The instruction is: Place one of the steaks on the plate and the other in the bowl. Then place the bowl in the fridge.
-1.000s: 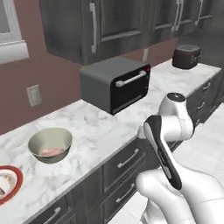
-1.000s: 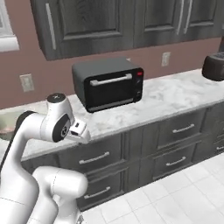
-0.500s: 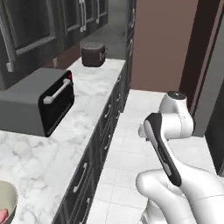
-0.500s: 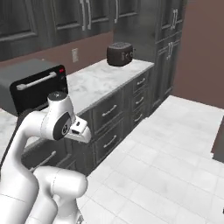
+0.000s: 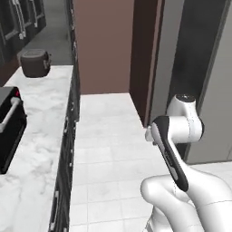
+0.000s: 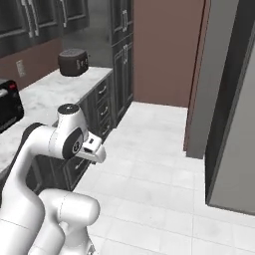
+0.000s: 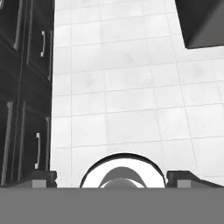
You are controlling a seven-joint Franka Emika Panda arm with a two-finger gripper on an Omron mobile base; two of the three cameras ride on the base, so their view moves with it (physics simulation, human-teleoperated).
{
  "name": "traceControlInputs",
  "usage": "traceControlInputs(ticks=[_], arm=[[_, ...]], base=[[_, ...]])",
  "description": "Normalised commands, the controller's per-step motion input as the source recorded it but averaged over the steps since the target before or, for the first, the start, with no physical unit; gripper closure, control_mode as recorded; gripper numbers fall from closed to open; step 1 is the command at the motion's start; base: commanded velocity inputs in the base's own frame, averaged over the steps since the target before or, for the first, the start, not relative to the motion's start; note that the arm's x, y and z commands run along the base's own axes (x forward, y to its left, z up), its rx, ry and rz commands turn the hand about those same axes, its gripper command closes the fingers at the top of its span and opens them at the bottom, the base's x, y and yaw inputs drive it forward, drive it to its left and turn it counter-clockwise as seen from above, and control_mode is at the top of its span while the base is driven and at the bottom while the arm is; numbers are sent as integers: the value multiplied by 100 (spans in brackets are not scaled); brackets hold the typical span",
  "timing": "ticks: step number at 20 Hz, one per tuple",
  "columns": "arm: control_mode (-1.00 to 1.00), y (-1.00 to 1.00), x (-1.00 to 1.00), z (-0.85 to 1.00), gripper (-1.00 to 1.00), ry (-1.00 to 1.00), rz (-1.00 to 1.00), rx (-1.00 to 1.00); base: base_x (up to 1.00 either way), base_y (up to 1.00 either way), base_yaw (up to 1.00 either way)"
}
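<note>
Now turning toward the fridge [image 6: 234, 99]
Pincer [image 7: 111, 179] spread wide, pinching nothing, above pale floor tiles [image 7: 131, 100].

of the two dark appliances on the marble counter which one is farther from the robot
The round dark cooker, sitting at the far end of the counter. The boxy black toaster oven with the silver handle sits closer to the robot.

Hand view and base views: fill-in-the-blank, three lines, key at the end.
1. The end effector is ___, holding nothing.
2. The hand view looks down on a white ___ floor.
3. The dark round appliance stands on the ___ counter.
Missing words: open; tiled; marble.
</note>
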Motion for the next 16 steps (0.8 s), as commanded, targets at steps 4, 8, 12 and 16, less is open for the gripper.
traceControlInputs(ticks=[4,8,12,16], arm=[[100,0,0,0,-100,0,0,0],[100,0,0,0,-100,0,0,0],[100,0,0,0,-100,0,0,0],[100,0,0,0,-100,0,0,0]], base=[[33,-9,-59],[67,-27,-55],[36,-10,-59],[42,-22,-58]])
